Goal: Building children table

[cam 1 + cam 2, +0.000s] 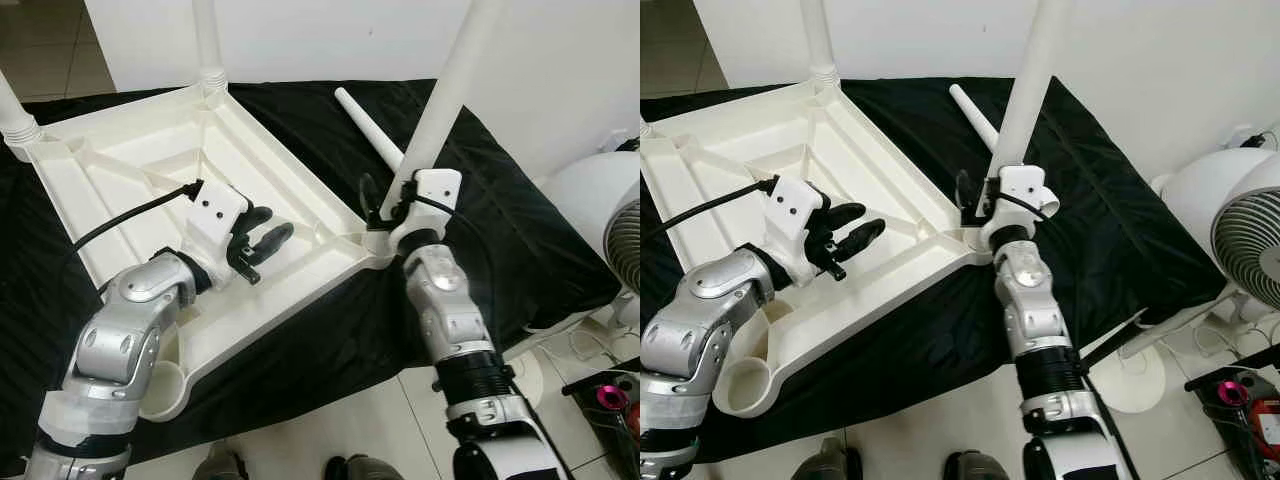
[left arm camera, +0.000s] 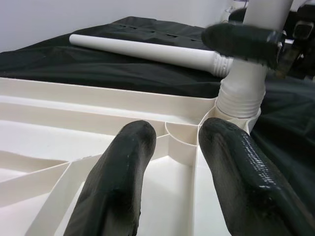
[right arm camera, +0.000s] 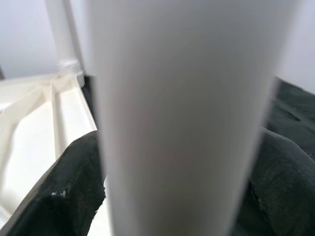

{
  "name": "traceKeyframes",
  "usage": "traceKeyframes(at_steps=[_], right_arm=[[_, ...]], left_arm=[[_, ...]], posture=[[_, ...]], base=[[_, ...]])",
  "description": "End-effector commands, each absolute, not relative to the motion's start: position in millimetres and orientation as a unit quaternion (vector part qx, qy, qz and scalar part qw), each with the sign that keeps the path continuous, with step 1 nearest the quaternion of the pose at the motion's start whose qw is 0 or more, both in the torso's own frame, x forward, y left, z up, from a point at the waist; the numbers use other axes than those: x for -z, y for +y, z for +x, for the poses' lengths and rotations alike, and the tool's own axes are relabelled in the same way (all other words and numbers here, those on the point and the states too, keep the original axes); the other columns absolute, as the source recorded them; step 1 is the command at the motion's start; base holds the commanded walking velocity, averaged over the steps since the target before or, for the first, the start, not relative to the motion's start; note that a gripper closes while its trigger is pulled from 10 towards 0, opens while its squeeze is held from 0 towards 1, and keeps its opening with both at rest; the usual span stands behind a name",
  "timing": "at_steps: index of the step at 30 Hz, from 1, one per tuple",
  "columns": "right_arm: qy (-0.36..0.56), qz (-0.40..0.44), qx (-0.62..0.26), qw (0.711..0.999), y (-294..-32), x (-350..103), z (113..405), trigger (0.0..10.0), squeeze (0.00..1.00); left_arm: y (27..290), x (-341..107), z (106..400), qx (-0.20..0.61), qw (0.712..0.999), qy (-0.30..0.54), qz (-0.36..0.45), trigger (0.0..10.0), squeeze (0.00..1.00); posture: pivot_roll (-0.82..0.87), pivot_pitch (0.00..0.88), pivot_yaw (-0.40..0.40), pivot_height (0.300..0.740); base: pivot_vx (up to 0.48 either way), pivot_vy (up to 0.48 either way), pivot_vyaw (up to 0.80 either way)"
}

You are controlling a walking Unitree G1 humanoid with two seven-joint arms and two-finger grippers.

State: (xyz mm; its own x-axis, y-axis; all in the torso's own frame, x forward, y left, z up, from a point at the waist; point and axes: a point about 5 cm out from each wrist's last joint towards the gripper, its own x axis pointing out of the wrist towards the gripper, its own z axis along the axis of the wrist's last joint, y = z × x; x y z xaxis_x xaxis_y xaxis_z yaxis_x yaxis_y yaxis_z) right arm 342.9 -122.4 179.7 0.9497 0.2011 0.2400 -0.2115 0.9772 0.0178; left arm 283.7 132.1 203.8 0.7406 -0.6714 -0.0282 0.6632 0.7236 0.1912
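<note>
A white plastic table top (image 1: 150, 160) lies upside down on a black cloth (image 1: 500, 200). Upright legs stand in its far-left corner (image 1: 12, 115) and back corner (image 1: 207, 45). A third leg (image 1: 450, 90) stands in the right corner socket, its threaded base (image 2: 241, 93) seated there. My right gripper (image 1: 388, 200) is open around this leg just above the base; the leg (image 3: 182, 123) sits between its fingers (image 3: 64, 187). My left gripper (image 1: 258, 240) hovers open over the ribbed underside, holding nothing. A loose leg (image 1: 370, 130) lies on the cloth behind. The near-left socket (image 1: 165, 385) is empty.
A white fan (image 1: 1240, 230) stands on the tiled floor at the right, with a pink appliance (image 1: 615, 395) near it. A white wall (image 1: 300, 40) runs behind the cloth. The cloth's front edge meets bare tiles (image 1: 330, 420) close to my feet.
</note>
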Motion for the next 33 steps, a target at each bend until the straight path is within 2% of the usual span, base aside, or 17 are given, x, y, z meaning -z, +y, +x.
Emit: traceKeyframes(at_steps=[1,4,10,15,29,30,32,33], right_arm=[[-0.111,0.016,-0.122,0.986,-130,-172,342,10.0,0.0],[-0.108,-0.016,-0.172,0.979,-143,-168,342,10.0,0.0],[-0.099,-0.02,-0.199,0.975,-151,-166,344,10.0,0.0],[-0.104,-0.043,-0.265,0.958,-159,-168,347,10.0,0.0],[-0.095,-0.084,-0.346,0.929,-160,-178,364,10.0,0.0],[-0.091,-0.088,-0.353,0.927,-161,-178,366,5.9,0.0],[-0.089,-0.09,-0.356,0.926,-161,-178,366,5.9,0.0],[-0.084,-0.09,-0.361,0.924,-161,-177,367,0.9,0.0]], left_arm=[[131,-207,284,0.343,0.934,-0.028,0.096,10.0,0.0],[132,-208,285,0.341,0.935,-0.03,0.098,10.0,0.0],[132,-209,286,0.34,0.935,-0.031,0.096,10.0,0.0],[131,-210,288,0.342,0.934,-0.033,0.097,10.0,0.0],[131,-214,291,0.343,0.933,-0.038,0.1,10.0,0.0],[131,-214,291,0.343,0.933,-0.038,0.101,10.0,0.0],[131,-215,291,0.342,0.933,-0.039,0.101,10.0,0.0],[132,-215,291,0.341,0.934,-0.039,0.101,10.0,0.0]], posture=[[-0.03,0.1,-0.058,0.74],[-0.03,0.1,-0.056,0.74],[-0.03,0.1,-0.051,0.74],[-0.03,0.096,-0.044,0.74],[-0.03,0.085,-0.032,0.74],[-0.02,0.083,-0.034,0.74],[-0.02,0.083,-0.035,0.74],[-0.02,0.083,-0.038,0.74]], base=[[0.0,0.0,0.0],[0.0,0.0,0.0],[0.0,0.0,0.0],[0.0,0.0,0.0],[0.0,0.0,0.0],[0.0,0.0,0.0],[0.0,0.0,0.0],[0.0,0.0,0.0]])
